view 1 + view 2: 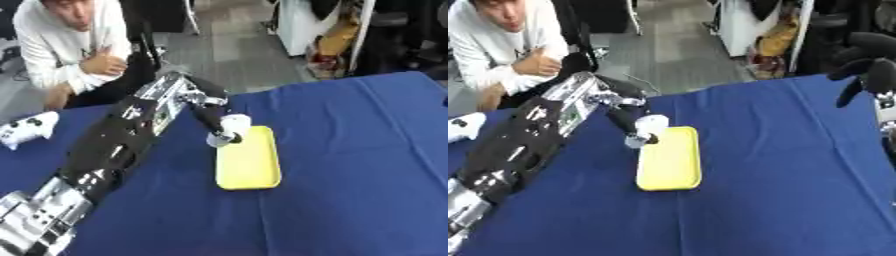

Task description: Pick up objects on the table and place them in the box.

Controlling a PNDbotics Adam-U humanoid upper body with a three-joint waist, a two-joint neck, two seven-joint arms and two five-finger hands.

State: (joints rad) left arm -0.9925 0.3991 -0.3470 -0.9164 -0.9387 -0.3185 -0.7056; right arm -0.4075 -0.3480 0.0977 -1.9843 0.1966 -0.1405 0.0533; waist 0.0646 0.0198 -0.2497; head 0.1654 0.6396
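Note:
A flat yellow box (250,162) with rounded corners lies on the blue table (350,190) near the middle. My left arm reaches in from the lower left. Its hand (208,114) is curled round a small white cylindrical object (234,123) and holds it tilted over the box's far left corner; a grey end of the object (219,140) points down at the box's edge. My right hand (866,76) hangs at the upper right edge of the right eye view, above the table's far right side, with relaxed fingers that hold nothing.
A white device (28,129) with dark buttons lies at the table's far left edge. A person in a white top sits beyond the far left corner, off the table. Bare blue cloth stretches to the right of and in front of the box.

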